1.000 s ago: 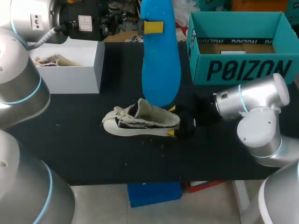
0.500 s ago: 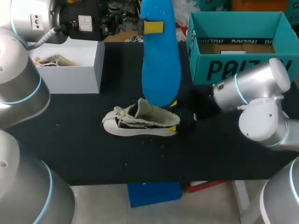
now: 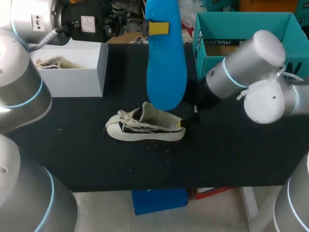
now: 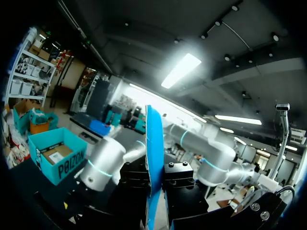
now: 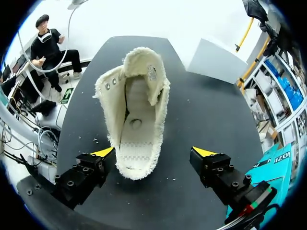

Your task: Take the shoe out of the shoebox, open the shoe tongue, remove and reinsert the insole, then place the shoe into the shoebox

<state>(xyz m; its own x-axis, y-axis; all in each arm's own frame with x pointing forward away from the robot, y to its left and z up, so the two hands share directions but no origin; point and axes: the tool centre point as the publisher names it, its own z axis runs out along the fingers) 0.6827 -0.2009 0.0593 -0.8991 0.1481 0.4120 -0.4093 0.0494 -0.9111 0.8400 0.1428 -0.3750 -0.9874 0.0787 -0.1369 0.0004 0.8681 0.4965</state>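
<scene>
— Shoe (image 3: 145,126) position?
— It sits on its sole on the black surface (image 3: 96,159), toe toward your left arm's side, outside the teal shoebox (image 3: 241,24).
— Insole?
— The blue insole (image 3: 165,58) hangs upright over the shoe's opening, clamped in your left claw (image 3: 158,28).
— Right claw?
— Your right claw (image 5: 153,152) is spread wide, one finger on each side of the heel, gripping nothing.

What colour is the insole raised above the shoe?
Bright blue. The insole shows best in the head view.
</scene>
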